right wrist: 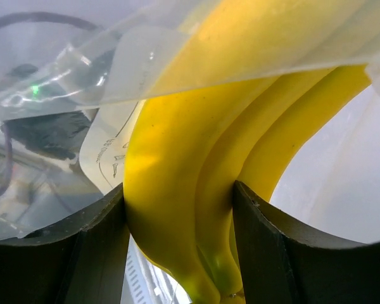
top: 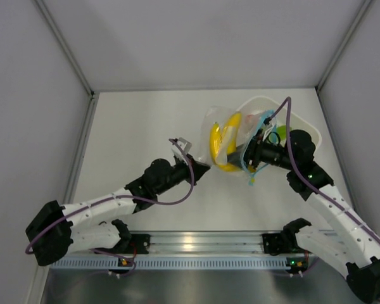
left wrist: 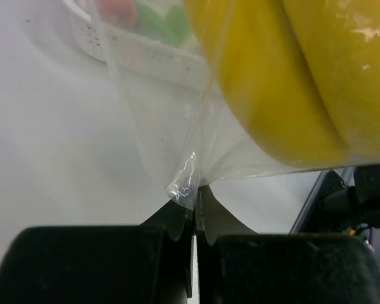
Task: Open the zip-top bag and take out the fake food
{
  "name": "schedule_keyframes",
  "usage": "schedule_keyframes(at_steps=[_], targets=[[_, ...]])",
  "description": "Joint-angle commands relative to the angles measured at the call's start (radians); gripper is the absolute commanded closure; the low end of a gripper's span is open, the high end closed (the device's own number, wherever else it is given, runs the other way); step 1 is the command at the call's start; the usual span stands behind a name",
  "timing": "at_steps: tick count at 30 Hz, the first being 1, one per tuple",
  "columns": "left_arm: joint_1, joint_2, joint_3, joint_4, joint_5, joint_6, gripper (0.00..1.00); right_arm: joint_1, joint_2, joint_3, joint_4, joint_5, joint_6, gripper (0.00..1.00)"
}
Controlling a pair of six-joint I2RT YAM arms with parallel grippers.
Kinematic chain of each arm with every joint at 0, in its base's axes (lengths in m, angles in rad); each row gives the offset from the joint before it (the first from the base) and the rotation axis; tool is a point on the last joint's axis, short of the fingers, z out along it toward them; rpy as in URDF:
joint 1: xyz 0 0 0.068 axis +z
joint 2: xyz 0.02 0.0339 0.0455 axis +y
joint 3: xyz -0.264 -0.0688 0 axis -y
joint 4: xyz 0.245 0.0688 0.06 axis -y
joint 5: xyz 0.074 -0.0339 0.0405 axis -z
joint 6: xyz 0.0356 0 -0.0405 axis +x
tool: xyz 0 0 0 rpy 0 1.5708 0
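The clear zip-top bag (top: 216,130) is stretched between my two grippers above the table, its blue zip strip (top: 256,149) at the right end. A yellow banana bunch (top: 223,144) lies in it. My left gripper (top: 201,170) is shut on a bottom corner of the bag (left wrist: 185,185). My right gripper (top: 246,154) is at the bag's mouth, its fingers (right wrist: 95,234) shut on the banana bunch (right wrist: 196,190), with bag film draped above. In the left wrist view the bananas (left wrist: 291,76) fill the upper right.
A white perforated basket (top: 301,126) stands at the back right, under my right arm, with a green piece (top: 280,133) in it. In the left wrist view the basket (left wrist: 145,54) holds pink and green pieces. Grey walls ring the table.
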Motion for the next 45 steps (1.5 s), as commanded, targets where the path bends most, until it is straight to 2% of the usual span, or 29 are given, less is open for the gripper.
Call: schedule_keyframes(at_steps=[1,6,12,13,19,20,23,28,30,33,37,41,42,45], targets=[[0.007,-0.025,0.025,-0.041,-0.227,0.006,1.0,-0.017,-0.04,0.031,0.017,0.036,-0.023,1.0],[0.007,-0.031,0.044,-0.174,-0.479,0.01,1.0,-0.024,-0.026,0.064,-0.065,0.113,-0.005,1.0],[0.007,-0.056,0.055,-0.273,-0.659,0.012,1.0,-0.024,0.006,0.071,-0.095,0.147,0.026,1.0],[0.007,-0.064,0.061,-0.291,-0.733,0.003,1.0,-0.025,0.008,0.068,-0.095,0.148,0.038,1.0],[0.007,-0.076,0.1,-0.434,-0.955,-0.065,1.0,-0.025,0.014,0.046,-0.14,0.173,0.026,1.0],[0.007,-0.078,0.103,-0.496,-1.014,-0.11,1.0,-0.025,0.008,0.035,-0.137,0.185,0.029,1.0],[0.007,-0.085,0.106,-0.529,-1.062,-0.163,1.0,-0.024,-0.014,-0.026,-0.095,0.19,0.068,1.0],[0.013,-0.088,0.117,-0.558,-1.073,-0.207,1.0,-0.007,-0.038,-0.116,-0.02,0.23,0.1,1.0],[0.015,-0.091,0.114,-0.538,-1.018,-0.2,1.0,0.021,-0.015,-0.115,-0.062,0.265,0.057,1.0],[0.016,-0.085,0.089,-0.472,-0.941,-0.178,1.0,0.055,0.017,-0.187,0.032,0.268,0.067,0.99],[0.016,-0.076,0.042,-0.448,-0.898,-0.206,1.0,0.064,0.095,-0.288,0.136,0.279,0.086,0.93],[0.016,-0.053,-0.009,-0.448,-0.852,-0.25,1.0,0.075,0.193,-0.317,0.191,0.308,0.078,0.92],[0.016,-0.05,-0.017,-0.448,-0.846,-0.256,1.0,0.076,0.213,-0.319,0.201,0.308,0.08,0.89],[0.016,-0.044,-0.041,-0.448,-0.831,-0.29,1.0,0.087,0.278,-0.316,0.234,0.317,0.089,0.68]])
